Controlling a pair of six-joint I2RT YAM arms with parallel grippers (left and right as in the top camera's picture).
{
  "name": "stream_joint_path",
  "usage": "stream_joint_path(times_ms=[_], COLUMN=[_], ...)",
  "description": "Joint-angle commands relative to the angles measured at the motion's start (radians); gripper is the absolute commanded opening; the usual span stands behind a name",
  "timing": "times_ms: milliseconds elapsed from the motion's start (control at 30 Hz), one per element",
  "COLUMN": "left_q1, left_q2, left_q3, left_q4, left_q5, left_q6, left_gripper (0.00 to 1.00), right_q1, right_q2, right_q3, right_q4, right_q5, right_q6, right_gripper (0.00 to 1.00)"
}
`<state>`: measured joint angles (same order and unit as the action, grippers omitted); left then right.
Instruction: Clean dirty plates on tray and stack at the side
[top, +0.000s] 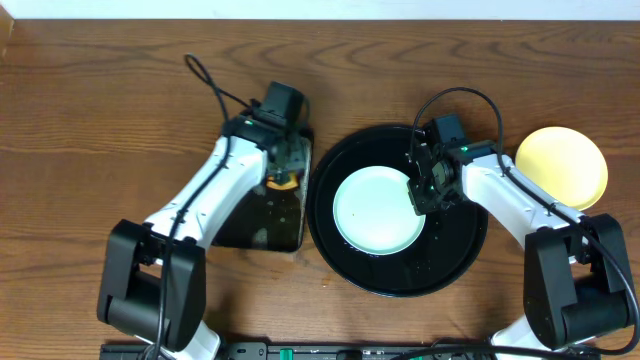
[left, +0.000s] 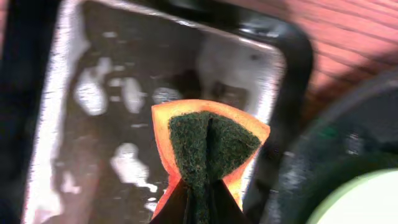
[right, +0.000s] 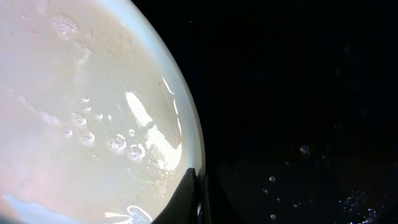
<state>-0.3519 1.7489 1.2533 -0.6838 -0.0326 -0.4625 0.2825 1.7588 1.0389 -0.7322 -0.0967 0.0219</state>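
- Wooden desk (top: 100, 100) carrying round black tray (top: 455, 265) and rectangular pan (top: 255, 235).
- On tray: mint-blue plate (top: 375, 215), wet, bubbled, no sauce visible.
- Right of tray, on desk: yellow plate (top: 562, 165).
- Over pan: left hand (left: 199, 202) clamped on folded sponge (left: 208, 140).
- At plate edge: right hand (right: 198, 199) closed, pinching mint-blue plate's rim.
- Risk: soapy rim could slip from so thin a pinch if lifted, dropping plate onto tray.
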Motion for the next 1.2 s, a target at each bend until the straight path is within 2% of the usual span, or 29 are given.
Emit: stream_joint_path(times_ms=[0, 200, 367, 567, 1167], left_q1=[0.022, 0.025, 0.026, 0.026, 0.026], left_q2=[-0.01, -0.01, -0.01, -0.01, -0.01], left_q3=[-0.008, -0.029, -0.044, -0.044, -0.044], left_q4=[-0.014, -0.011, -0.01, -0.009, -0.003], left_q5=[-0.013, -0.013, -0.013, -0.013, -0.013], left_q6=[0.017, 0.017, 0.017, 0.017, 0.017], left_gripper=[0.08, 0.08, 0.08, 0.08, 0.09], right_q1=[-0.006, -0.006, -0.006, -0.007, -0.007], right_q2=[-0.003, -0.003, -0.003, -0.003, -0.003], right_q3=[-0.028, -0.093, -0.138, -0.139, -0.139], right_q4=[-0.01, 0.016, 0.055, 0.087, 0.134], right_q5=[-0.051, -0.053, -0.134, -0.23, -0.327], right_q6=[0.014, 0.088, 0.089, 0.09, 0.097], right_gripper=[0.01, 0.02, 0.01, 0.01, 0.01])
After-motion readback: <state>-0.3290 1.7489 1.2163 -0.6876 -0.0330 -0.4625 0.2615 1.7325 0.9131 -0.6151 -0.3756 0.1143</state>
